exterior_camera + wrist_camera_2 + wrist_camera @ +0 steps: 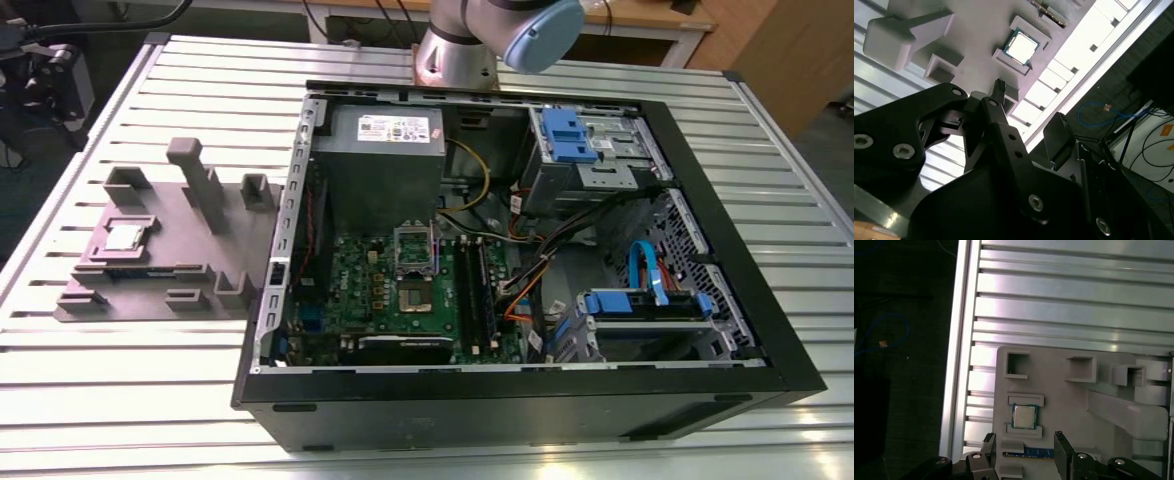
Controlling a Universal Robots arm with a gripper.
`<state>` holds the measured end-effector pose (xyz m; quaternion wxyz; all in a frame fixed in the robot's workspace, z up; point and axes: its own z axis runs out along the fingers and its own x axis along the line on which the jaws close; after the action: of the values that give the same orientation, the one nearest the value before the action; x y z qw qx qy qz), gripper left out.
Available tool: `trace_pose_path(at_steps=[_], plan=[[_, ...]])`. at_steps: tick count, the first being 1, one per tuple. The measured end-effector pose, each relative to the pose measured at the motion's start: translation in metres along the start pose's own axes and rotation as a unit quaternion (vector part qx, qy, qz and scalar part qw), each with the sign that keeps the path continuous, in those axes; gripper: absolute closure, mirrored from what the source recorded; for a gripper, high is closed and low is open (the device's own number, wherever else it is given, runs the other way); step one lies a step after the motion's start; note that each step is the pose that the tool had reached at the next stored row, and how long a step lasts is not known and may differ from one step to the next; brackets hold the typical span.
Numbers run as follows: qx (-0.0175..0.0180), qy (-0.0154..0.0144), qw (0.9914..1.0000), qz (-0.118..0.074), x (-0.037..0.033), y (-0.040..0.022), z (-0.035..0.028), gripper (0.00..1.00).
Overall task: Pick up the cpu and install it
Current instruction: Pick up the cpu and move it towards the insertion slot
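The cpu [127, 235] is a small silver-topped square lying flat in a recess of the grey fixture [200, 250], on the table at the exterior view's left. In both wrist views the cpu [1024, 416] [1021, 46] lies beyond my fingertips, roughly in line with the gap between them. My gripper [1025, 442] [1026, 110] hangs above the fixture, open, with nothing between its black fingers [1062, 445]. The motherboard's empty socket [416, 250] sits inside the open computer case [534, 400].
Tall grey posts [200, 180] and small pockets [1016, 365] rise from the fixture around the cpu. A thin circuit strip [1029, 453] lies in a slot beside it. The arm's base [461, 50] stands behind the case. The slatted table's edge [956, 365] runs close by.
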<state>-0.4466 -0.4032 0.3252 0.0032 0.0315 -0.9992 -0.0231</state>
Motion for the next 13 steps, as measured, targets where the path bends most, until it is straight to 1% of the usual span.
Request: trace_pose_path(at_steps=[2,9,13], plan=[[0.0000,0.0000,1.00000,0.000,0.0000,-0.0003,0.0013,0.42],[0.0000,-0.0002,1.00000,0.000,0.0000,-0.0004,0.0017,0.42],[0.0000,-0.0005,1.00000,0.000,0.0000,-0.0005,0.0044,0.42]])
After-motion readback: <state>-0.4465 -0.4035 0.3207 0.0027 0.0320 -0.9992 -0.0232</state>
